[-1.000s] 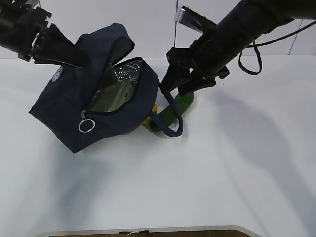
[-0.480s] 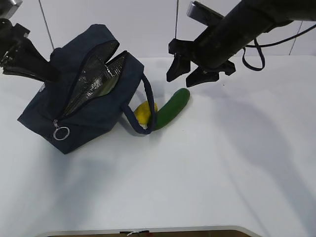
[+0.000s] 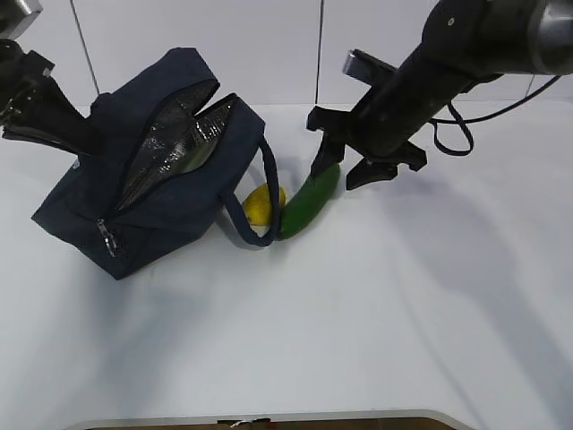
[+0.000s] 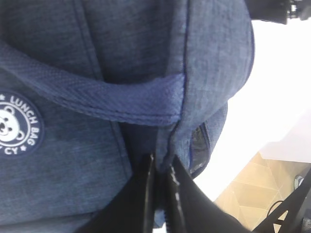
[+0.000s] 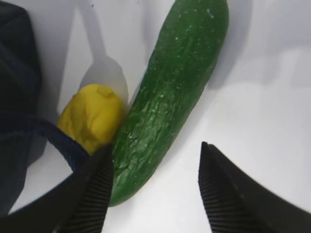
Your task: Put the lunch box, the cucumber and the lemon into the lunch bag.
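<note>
The navy lunch bag (image 3: 170,193) lies on its side, left of centre, its zipper open on the silver foil lining. My left gripper (image 3: 89,141) is shut on the bag's fabric (image 4: 73,160) at its far left end, just below a handle strap (image 4: 97,99). The dark green cucumber (image 3: 309,202) lies right of the bag, with the yellow lemon (image 3: 260,204) touching its left side. My right gripper (image 3: 331,179) hangs open just over the cucumber's (image 5: 170,102) end, the left finger by the lemon (image 5: 92,114). The lunch box is hidden.
A loop handle (image 3: 260,193) of the bag curls over the lemon and reaches the cucumber's near end; it also shows at the left finger (image 5: 58,136). White table (image 3: 376,313) stretches to the right and toward the front edge.
The left gripper has dragged the bag to the left, away from the lemon and cucumber. The right gripper rose, then came down over the cucumber's far end, still open.
</note>
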